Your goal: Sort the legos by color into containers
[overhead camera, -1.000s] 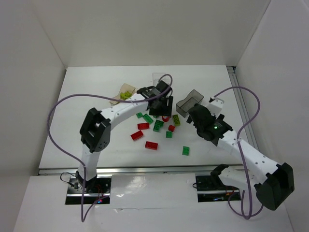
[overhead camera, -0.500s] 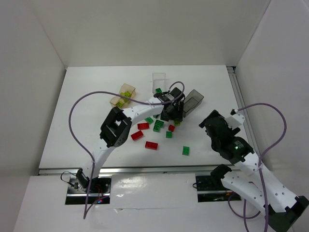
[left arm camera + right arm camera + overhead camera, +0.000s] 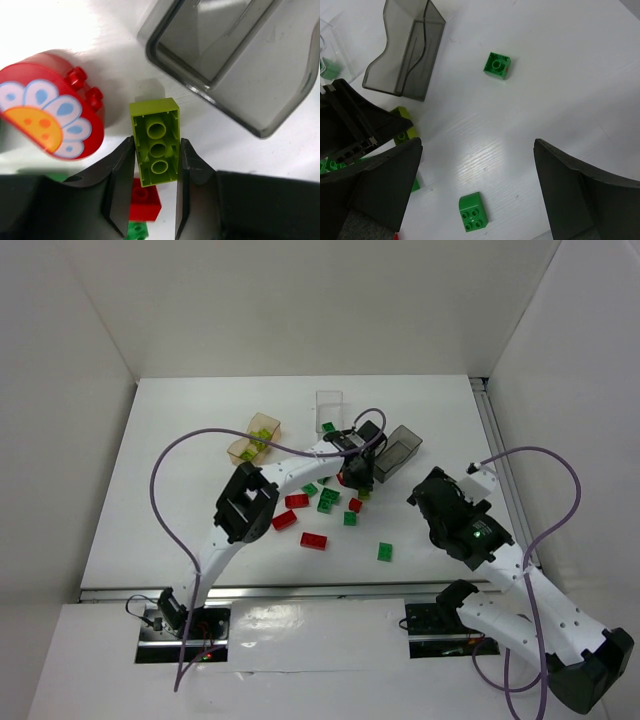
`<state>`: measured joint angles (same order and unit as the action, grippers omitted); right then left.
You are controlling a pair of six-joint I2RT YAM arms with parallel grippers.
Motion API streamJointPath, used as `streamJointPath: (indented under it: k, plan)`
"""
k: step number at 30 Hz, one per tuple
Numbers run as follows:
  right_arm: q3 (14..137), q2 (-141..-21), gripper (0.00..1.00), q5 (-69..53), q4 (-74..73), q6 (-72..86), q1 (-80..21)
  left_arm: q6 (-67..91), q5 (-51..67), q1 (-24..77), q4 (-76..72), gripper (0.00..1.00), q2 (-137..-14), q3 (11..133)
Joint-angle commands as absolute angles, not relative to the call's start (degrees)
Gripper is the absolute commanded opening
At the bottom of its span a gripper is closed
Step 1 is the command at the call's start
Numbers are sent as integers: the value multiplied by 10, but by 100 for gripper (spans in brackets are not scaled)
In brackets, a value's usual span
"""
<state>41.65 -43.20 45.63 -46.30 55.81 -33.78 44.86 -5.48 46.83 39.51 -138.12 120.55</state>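
The left tool is pinched narrowly on a yellow-green brick. The brick lies hollow underside up, its long axis along the fingers, between a red flower-printed piece and the dark grey box. The top view largely hides it beneath the wrist. The right tool gapes wide, holding nothing.

White arms, black joints, purple cables, black left end effector and right end effector.
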Motion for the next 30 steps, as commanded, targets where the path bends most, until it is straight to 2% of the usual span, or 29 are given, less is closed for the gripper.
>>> streamJointPath:
  k: [1,7,11,18,25,26,28,30]
  plan:
    - [418,-433,100,467,-454,559,-342,432,-74,472,417,24,-1313,1204]
    - [418,-444,100,467,-444,542,-342,403,-120,428,440,13,-1189,1152]
    - [418,-450,100,461,-424,523,-342,379,-158,356,466,12,-1143,1119]
    - [429,-496,100,444,-388,491,-342,360,-192,225,479,12,-1122,1061]
    - [429,-513,100,439,-371,486,-342,354,-186,145,461,12,-1154,1036]
    - [429,-513,100,433,-371,481,-342,354,-180,138,461,14,-1162,1029]
    - [429,-519,100,433,-363,475,-342,345,-168,126,446,33,-1174,1029]
    - [429,-527,100,427,-355,460,-342,345,-180,126,453,57,-1186,1034]
